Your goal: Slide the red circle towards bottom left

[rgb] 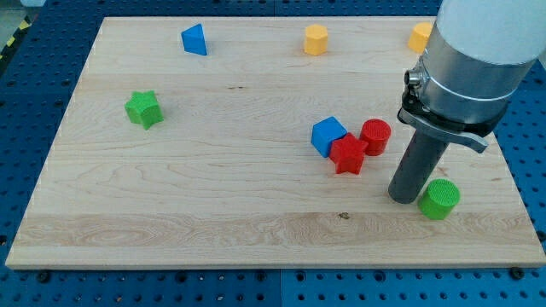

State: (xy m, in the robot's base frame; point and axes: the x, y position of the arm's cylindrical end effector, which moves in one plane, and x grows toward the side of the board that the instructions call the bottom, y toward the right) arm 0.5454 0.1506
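The red circle (375, 136) stands right of the board's middle, touching a red star (348, 155) at its lower left. A blue cube (328, 136) sits against the star's upper left. My tip (404, 197) rests on the board below and to the right of the red circle, a short gap away from it. A green circle (440, 199) lies just right of my tip, close to touching the rod.
A green star (143, 109) is at the view's left. A blue triangular block (195, 40), a yellow hexagonal block (316, 39) and another yellow block (420, 37), partly hidden by the arm, line the board's top edge. The wooden board (213, 205) lies on a blue pegboard.
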